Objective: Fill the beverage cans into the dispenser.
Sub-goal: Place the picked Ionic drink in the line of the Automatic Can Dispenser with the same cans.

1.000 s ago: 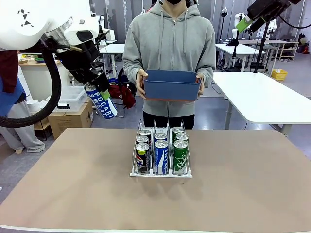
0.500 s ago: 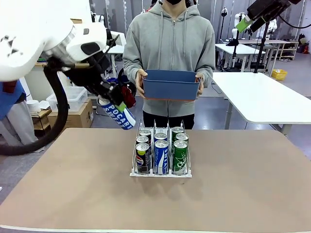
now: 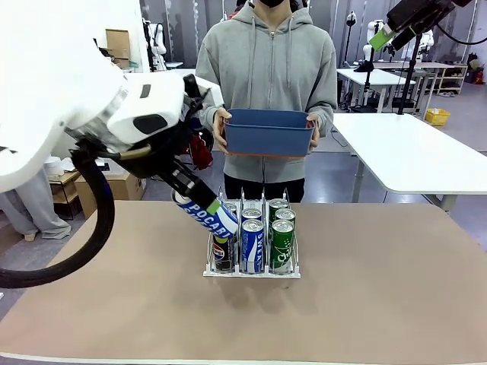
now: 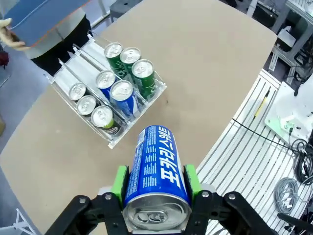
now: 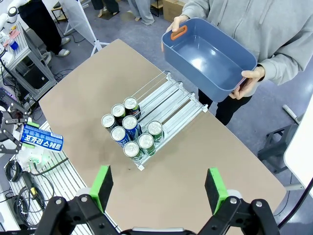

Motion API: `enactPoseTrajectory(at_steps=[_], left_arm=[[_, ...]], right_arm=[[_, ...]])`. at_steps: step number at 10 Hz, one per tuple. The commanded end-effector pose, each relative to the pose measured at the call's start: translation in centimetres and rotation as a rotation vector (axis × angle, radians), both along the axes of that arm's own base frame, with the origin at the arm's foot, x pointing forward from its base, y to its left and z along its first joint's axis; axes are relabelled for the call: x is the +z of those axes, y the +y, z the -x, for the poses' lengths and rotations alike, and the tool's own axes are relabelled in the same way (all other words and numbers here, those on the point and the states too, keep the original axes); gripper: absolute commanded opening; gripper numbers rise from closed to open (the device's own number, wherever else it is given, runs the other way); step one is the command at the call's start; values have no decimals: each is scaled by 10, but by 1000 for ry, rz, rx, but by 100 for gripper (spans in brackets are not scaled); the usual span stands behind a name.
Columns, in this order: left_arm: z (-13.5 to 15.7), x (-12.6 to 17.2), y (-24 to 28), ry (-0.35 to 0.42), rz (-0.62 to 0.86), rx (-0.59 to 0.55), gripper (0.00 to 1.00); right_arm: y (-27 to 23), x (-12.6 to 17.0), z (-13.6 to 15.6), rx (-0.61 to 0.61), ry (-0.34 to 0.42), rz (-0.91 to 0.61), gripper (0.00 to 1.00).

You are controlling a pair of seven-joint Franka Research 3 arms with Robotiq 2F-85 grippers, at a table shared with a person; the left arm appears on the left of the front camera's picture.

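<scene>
Left claw (image 4: 155,183) clamped on a blue-and-white Pocari Sweat aluminium can (image 4: 155,169), green pads (image 4: 119,182) pressed to either side, silver top toward the wrist camera. In front view, same can (image 3: 207,215) tilted, lower end dipping toward the near-left corner of the rack; contact with the rack cannot be told.

Just beyond the held can: clear acrylic three-lane dispenser with thin upright dividers and white base (image 3: 251,271), standing on the brown counter (image 3: 365,289). Eight cans counted in it from the left wrist view. Lane on the left claw's side: black Pepsi can (image 3: 221,252) foremost, two more silver-topped cans behind. Middle lane: blue-and-white can (image 3: 252,245) in front, another behind. Far lane: three green cans (image 3: 282,243). All upright, bunched at the robot-side end of the lanes; far end of the lanes bare.

Past the dispenser, at the far edge of the counter: person in grey hoodie (image 3: 266,68) holding a blue plastic bin (image 3: 268,133) in both hands, above counter level.

Right claw (image 5: 159,188) jaws spread wide, nothing between the green pads (image 5: 102,186), high over the counter and well apart from the dispenser (image 5: 168,105).
</scene>
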State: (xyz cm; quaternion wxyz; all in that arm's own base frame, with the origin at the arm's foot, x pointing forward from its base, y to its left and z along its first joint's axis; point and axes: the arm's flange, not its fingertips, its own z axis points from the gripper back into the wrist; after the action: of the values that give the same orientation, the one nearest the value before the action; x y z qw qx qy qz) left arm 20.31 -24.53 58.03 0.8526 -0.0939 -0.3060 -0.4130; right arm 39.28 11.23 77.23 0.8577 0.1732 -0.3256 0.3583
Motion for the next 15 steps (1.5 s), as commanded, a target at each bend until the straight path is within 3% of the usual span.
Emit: enactPoseTrajectory(at_steps=[1,3,5,6,7,10,12,13,15], left_arm=[[-7,-32,-6,-40,-7,-71,57],[-22,-49,-22,-74,-43,-130,57],[-36,-62,-35,-55,-68,-107,57],[-41,-63,-33,-19,-80,-96,57],[-36,-47,-39,-40,-81,-111,57],[-36,-47,-39,-40,-81,-111,57],[-44,-64,-50,-37,-92,-73,57],[-52,-70,-58,68,-83,-108,57],[-62,-82,-72,46,-110,-96,57]], right_arm=[[0,0,0,-3,2,7,100],[0,0,0,-3,2,7,100],[0,0,0,-3,2,7,100],[0,0,0,-3,2,7,100],[0,0,0,-3,2,7,100],[0,0,0,-3,2,7,100],[0,0,0,-3,2,7,100],[0,0,0,-3,2,7,100],[0,0,0,-3,2,7,100]])
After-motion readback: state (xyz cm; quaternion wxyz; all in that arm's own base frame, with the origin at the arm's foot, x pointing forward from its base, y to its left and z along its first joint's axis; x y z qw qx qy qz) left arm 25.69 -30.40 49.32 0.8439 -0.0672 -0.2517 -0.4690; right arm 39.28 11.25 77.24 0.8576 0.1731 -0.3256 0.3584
